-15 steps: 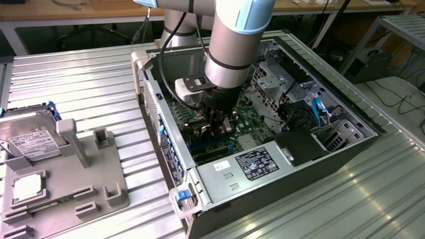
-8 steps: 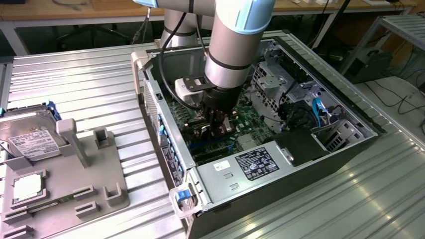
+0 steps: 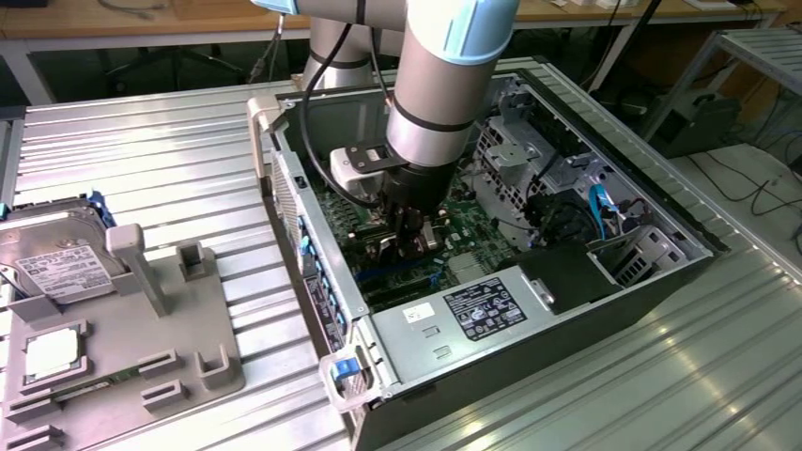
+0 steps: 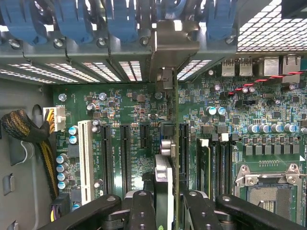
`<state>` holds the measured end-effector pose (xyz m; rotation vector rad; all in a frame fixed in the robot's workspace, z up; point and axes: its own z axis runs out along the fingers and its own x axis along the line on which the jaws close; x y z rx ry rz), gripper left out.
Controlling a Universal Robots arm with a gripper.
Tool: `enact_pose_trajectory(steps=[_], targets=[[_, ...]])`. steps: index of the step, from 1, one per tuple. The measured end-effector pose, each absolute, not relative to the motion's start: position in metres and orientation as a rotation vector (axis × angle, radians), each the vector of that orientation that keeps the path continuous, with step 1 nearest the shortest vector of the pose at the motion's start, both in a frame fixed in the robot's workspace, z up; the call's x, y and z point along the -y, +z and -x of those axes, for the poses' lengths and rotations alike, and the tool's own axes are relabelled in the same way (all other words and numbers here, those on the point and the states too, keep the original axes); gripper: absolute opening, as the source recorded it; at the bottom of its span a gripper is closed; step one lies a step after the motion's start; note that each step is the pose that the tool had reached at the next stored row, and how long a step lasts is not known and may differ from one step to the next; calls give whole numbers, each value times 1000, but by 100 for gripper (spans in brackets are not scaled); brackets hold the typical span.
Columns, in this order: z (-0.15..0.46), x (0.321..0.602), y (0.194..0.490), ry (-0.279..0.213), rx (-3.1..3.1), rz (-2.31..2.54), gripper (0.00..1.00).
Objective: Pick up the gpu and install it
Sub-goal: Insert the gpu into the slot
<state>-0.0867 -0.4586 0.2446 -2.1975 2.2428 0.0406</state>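
Open black computer case (image 3: 564, 362) on ribbed metal table (image 3: 138, 141). Silver white-labelled hard drive (image 3: 56, 256), square silver chip (image 3: 53, 352) on grey tray (image 3: 201, 362).

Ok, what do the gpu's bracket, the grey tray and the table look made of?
Bracket of the gpu: bare metal, probably steel; silver, with bright glare.
Tray: matte grey plastic, possibly printed; dull, even colour, chunky posts.
Table: ribbed sheet metal, maybe aluminium; shiny streaks along the ridges.
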Motion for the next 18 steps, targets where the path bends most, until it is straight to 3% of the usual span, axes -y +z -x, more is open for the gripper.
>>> enact_pose_trajectory(steps=[18], targets=[[85, 457, 245, 41, -2226, 2216, 28]])
